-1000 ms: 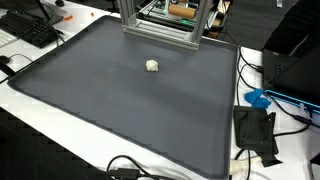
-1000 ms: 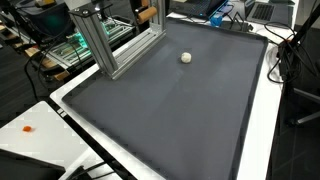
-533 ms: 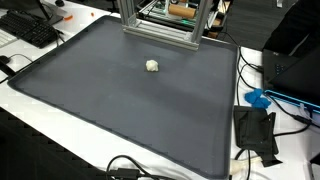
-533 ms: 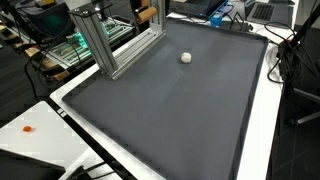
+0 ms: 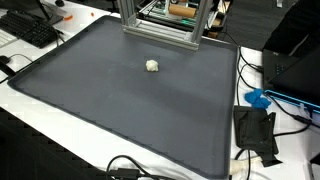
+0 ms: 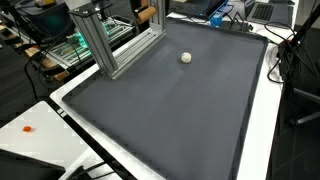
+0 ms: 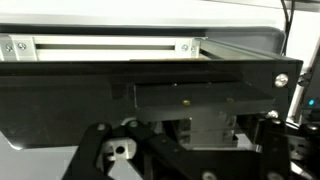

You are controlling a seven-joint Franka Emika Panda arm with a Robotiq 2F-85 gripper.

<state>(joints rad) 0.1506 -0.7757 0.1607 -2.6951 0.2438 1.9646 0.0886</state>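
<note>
The small white ball (image 5: 152,66) is lying on the dark mat (image 5: 120,110) covering the counter (image 5: 50,125), near the metal frame (image 5: 160,28), while the end effector (image 7: 185,150) is showing only dark links in the wrist view, leaving it impossible to tell whether it is apart or together.

The small lump (image 5: 152,66) is plain off-white on a mat (image 5: 120,120) of even dark grey, and the bench (image 5: 40,125) around the mat is white. The frame (image 5: 160,35) is silvery grey, the keyboard (image 5: 30,30) black, the clip (image 5: 258,98) bright blue, and the dot (image 6: 28,128) orange. In the wrist view the claw (image 7: 185,152) is black.
</note>
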